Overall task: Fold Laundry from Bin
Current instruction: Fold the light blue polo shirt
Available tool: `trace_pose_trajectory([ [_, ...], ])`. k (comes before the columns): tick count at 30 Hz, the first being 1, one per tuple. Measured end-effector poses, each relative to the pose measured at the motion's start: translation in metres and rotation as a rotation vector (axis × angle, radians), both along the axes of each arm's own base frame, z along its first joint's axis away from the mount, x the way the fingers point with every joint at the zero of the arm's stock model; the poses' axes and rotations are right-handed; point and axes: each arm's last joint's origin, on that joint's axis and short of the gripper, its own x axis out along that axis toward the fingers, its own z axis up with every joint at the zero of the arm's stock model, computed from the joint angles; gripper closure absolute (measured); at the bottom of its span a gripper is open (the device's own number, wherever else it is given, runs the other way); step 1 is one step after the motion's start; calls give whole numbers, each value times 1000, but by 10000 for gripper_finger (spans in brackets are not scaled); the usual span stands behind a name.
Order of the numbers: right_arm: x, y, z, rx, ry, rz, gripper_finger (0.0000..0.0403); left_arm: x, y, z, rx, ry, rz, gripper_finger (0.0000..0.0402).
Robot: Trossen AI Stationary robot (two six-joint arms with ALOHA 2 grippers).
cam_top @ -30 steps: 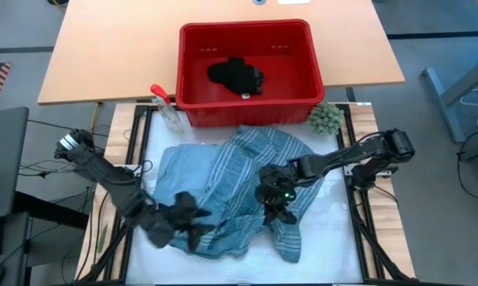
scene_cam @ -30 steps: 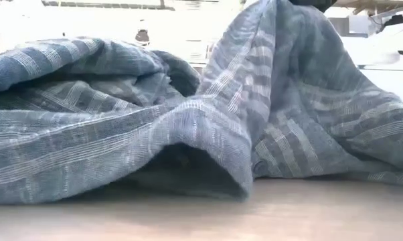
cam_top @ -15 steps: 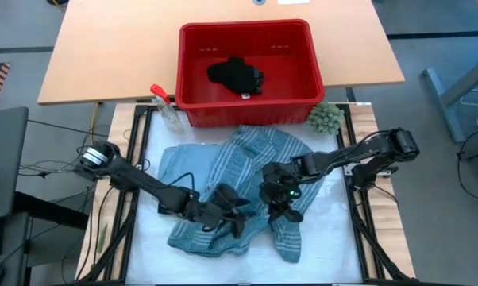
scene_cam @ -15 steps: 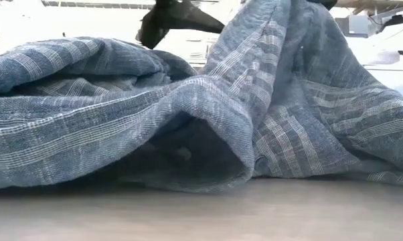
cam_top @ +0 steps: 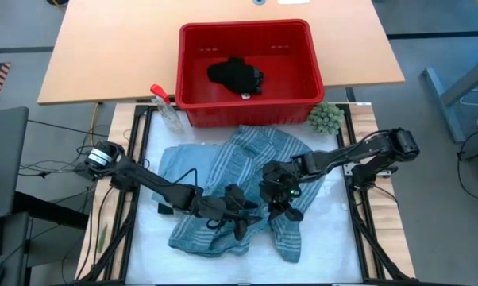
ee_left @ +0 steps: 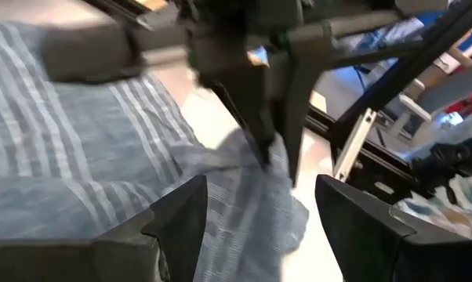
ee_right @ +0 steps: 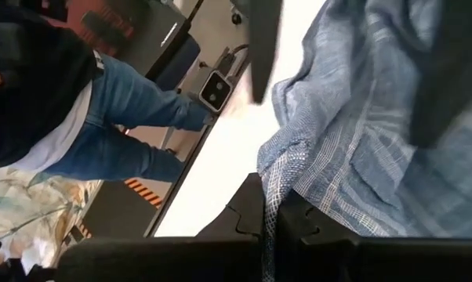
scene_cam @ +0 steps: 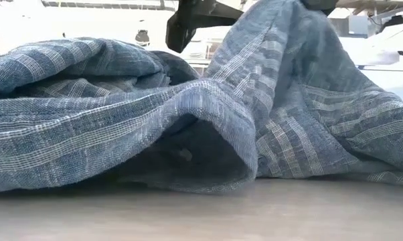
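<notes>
The blue-white striped shirt (cam_top: 223,171) lies crumpled on the white mat in front of the red bin (cam_top: 245,26). A small black piece (cam_top: 235,74) rests on the bin's floor. My right gripper (cam_top: 280,206) is shut on the shirt near its middle right. My left gripper (cam_top: 243,216) hovers open just left of it, above the cloth (scene_cam: 88,120), its fingers pointing toward the right gripper (ee_left: 267,149). In the low view the shirt rises to a peak (scene_cam: 282,27) at the right. My right gripper pinches a folded edge of the shirt (ee_right: 277,176) between its two shut fingers, coming slanting down from the table's right. That part of the cloth is drawn up into a peak, while the remainder of the shirt lies on the mat.
A clear spray bottle with a red trigger (cam_top: 166,107) lies by the bin's left corner, a green fuzzy ball (cam_top: 325,117) by its right corner. Black frame rails (cam_top: 358,214) edge the mat. A person in jeans (ee_right: 134,102) stands beyond the table.
My left gripper has swept from the shirt's near left part toward the table's right and downward, stopping beside the right gripper, and has turned at the wrist. The shirt's near fold has opened wider in the low view. My right gripper keeps its hold in place.
</notes>
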Motion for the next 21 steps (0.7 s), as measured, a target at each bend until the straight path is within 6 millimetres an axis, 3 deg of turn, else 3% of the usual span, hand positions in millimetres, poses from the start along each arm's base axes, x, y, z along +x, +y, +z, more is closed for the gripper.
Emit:
trace_pose_trajectory([
  [15, 7, -11, 4, 12, -45, -69, 373, 9, 16, -4, -43, 15, -81, 181],
  [18, 7, -11, 5, 23, -45, -79, 373, 10, 17, -4, -48, 14, -90, 210],
  [21, 8, -10, 5, 33, -40, -82, 363, 10, 17, -4, -42, 15, -112, 282],
])
